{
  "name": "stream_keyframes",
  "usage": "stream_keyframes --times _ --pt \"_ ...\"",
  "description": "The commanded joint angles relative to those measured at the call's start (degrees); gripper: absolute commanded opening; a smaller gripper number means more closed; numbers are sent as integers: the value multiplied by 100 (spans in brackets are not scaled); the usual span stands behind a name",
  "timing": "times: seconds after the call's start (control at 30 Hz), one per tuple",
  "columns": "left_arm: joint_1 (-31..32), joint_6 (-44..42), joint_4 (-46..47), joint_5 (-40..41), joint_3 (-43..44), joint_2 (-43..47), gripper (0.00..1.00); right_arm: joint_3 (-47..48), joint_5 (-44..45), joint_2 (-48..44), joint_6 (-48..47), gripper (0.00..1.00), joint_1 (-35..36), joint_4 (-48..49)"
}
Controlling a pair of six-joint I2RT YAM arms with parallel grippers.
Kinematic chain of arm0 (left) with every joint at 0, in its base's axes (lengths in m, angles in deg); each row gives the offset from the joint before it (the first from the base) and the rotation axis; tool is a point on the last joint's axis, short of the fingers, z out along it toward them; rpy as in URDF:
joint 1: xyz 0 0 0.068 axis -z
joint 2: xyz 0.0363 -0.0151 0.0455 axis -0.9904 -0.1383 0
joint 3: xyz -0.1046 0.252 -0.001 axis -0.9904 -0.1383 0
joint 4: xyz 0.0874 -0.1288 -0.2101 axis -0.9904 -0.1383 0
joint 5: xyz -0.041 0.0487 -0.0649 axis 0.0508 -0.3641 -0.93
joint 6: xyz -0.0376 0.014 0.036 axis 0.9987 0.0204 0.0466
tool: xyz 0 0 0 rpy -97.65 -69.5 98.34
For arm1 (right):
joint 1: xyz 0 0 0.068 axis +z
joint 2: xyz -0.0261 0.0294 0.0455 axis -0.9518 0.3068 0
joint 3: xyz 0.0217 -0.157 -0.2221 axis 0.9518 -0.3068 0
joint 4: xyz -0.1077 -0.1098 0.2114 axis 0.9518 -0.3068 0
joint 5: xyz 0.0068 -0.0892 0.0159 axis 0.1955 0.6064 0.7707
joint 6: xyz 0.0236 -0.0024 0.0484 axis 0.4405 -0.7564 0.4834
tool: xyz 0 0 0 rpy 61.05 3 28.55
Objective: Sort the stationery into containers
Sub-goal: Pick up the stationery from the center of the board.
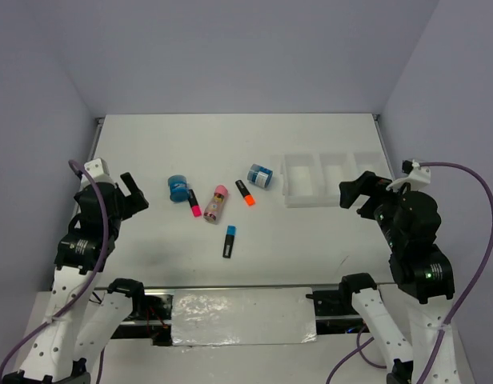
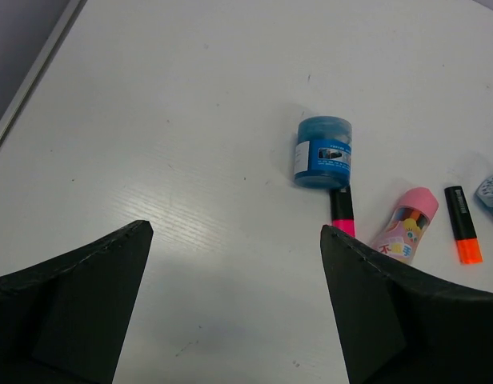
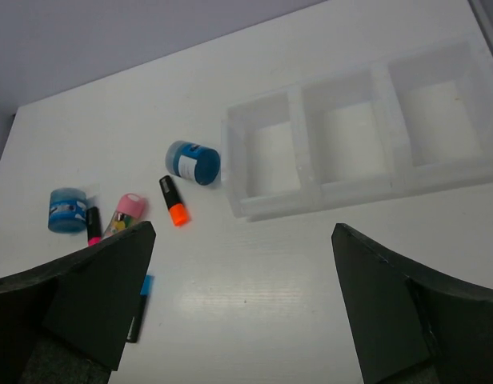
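The clear tray (image 1: 310, 200) sits at the right side of the table (image 1: 230, 136), its three compartments in a row, each showing only a bare floor. All six items lie on the table to its left. One blue jar is just beside the tray's left end. Then come the orange-capped highlighter (image 1: 245, 193), the pink-capped glue stick (image 1: 216, 203) and the pink-capped highlighter (image 1: 194, 205), whose end is against the second jar. The blue-capped highlighter (image 1: 229, 240) lies nearer the arms. The left gripper (image 2: 234, 232) and the right gripper (image 3: 242, 232) hang with jaws spread wide, holding nothing.
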Motion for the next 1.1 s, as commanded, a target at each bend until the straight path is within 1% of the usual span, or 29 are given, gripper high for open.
stream_keyframes --times 0.0,0.13,0.27,0.4,0.43,0.53,0.57,0.63,0.67,0.73,0.77,0.8,0.83,0.97,1.07 --pt "3 100 10 215 242 -145 99 234 365 -138 106 100 -11 64" --pt "3 126 -51 276 269 -295 99 85 252 -437 106 100 -28 223" --pt "3 231 -104 329 313 -470 99 -21 102 -376 159 100 -20 179" --pt "3 275 -78 22 444 -708 99 -82 -178 -200 238 100 -20 91" --pt "3 380 -139 -179 584 -821 99 -126 -249 -200 264 100 -20 117" --pt "55 486 -122 -776 935 -1401 99 -293 -539 -218 282 100 -28 276" --pt "99 634 -139 -804 1050 -1742 99 -311 -540 -183 282 100 -20 250" --pt "301 776 -104 -735 1304 -2077 99 -329 -355 -130 308 100 -28 179" --pt "380 785 -69 -665 1393 -2471 99 -338 -355 -121 282 100 -28 188" --pt "530 794 -104 -646 1717 -2921 99 -390 -416 -103 212 100 -28 223" --pt "565 829 -156 -673 1815 -3384 99 -408 -478 -69 203 100 -28 223" --pt "583 847 -148 -734 1868 -3580 99 -425 -539 -42 203 100 -28 223" --pt "583 934 -157 -752 1973 -4000 99 -443 -644 -33 220 100 -28 223" --pt "601 1058 -122 -595 2123 -4855 99 -487 -900 19 220 100 -20 258" --pt "592 891 -51 -603 2254 -5435 99 -470 -997 -15 177 100 -28 197"
